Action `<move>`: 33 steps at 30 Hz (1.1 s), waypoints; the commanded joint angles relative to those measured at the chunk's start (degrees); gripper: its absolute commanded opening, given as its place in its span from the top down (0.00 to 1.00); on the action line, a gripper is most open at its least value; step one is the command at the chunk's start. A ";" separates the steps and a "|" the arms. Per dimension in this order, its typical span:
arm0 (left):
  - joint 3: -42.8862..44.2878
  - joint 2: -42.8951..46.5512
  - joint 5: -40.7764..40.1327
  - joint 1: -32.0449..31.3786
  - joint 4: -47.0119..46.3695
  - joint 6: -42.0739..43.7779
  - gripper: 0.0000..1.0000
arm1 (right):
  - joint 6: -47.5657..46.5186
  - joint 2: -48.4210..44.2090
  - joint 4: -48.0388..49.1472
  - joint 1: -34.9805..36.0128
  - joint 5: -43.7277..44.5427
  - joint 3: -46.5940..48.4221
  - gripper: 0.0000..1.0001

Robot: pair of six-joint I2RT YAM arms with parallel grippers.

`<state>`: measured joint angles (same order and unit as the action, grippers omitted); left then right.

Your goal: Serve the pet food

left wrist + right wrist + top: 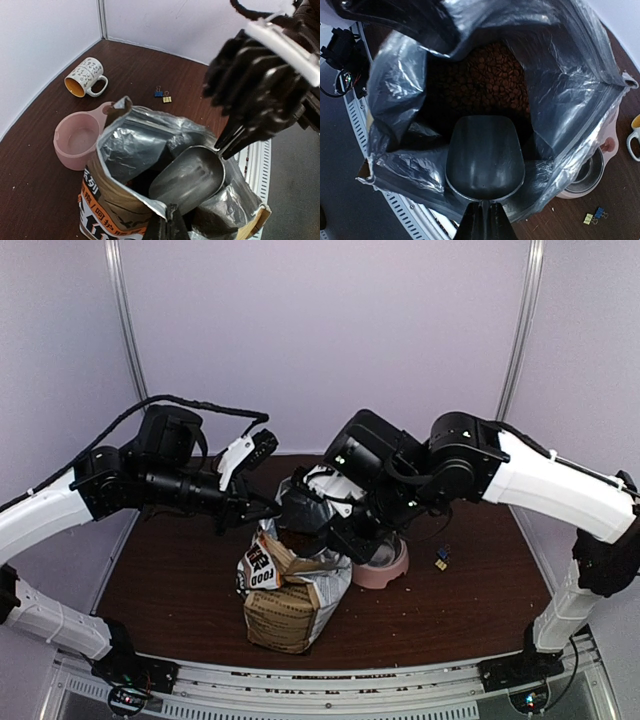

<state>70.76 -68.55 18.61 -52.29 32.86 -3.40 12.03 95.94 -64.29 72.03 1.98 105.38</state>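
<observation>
Dark brown bench [180, 580], pale walls behind. At its middle stands the opened bag [285, 610]. The left tool [167, 227] is pinched tight on the bag's rim. The right tool [482, 225] is clamped on the handle of an empty grey scoop [485, 155] inside the mouth. The pet food [495, 75] lies deep in the bag, at nine o'clock of the scoop. No kibble shows in the pink bowl [390, 572], at three o'clock of the bag, so scooping and pouring look all left to do. "FOOD" reads on the bag's front, and Chinese characters run along an orange band.
</observation>
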 commanded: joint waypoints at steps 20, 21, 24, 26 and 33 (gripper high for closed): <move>-3.66 -1.18 2.84 -1.32 -10.02 -0.05 1.00 | 10.63 19.50 2.56 -2.59 0.77 -3.25 1.00; -3.70 -1.15 2.51 -1.32 -10.01 -0.10 1.00 | 11.74 18.32 4.81 -2.54 3.13 -4.33 1.00; -3.82 -0.85 0.04 -1.32 -9.72 -0.48 1.00 | 13.82 13.55 12.89 -2.31 5.64 -9.94 1.00; -3.96 -0.66 -1.33 -1.24 -9.58 -0.70 1.00 | 14.16 10.52 17.68 -2.08 6.38 -13.22 1.00; -3.96 -0.28 -1.83 0.41 -9.86 -1.43 1.00 | 12.75 4.13 24.98 -1.08 10.21 -18.19 1.00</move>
<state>67.11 -69.21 17.58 -52.90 27.92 -4.19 24.45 101.14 -43.90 70.52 6.00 90.13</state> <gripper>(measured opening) 0.015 0.061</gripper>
